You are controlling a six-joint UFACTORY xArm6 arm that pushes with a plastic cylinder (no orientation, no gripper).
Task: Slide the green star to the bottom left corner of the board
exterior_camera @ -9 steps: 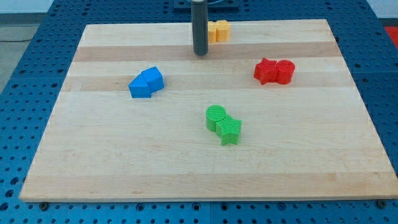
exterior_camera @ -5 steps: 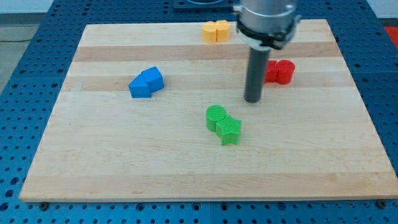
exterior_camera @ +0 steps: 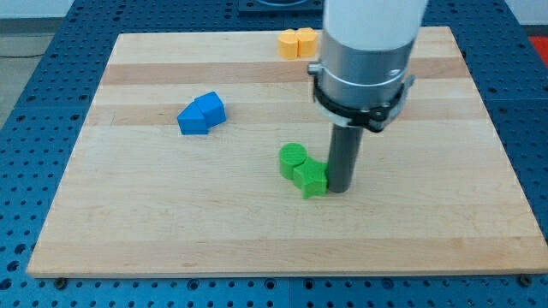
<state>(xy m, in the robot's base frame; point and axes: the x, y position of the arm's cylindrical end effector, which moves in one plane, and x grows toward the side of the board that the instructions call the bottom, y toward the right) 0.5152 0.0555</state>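
Observation:
The green star (exterior_camera: 312, 180) lies near the middle of the wooden board (exterior_camera: 171, 222), touching a green cylinder (exterior_camera: 292, 160) on its upper left. My tip (exterior_camera: 338, 189) stands right against the star's right side. The arm's wide grey body hangs above it and hides the board behind it.
Two blue blocks (exterior_camera: 201, 114) lie together at the view's left. Two yellow blocks (exterior_camera: 297, 41) sit at the board's top edge. The red blocks seen earlier are hidden behind the arm.
My tip has moved from the board's top down and to the right, then down to the star's right side. The green star and cylinder have shifted slightly left.

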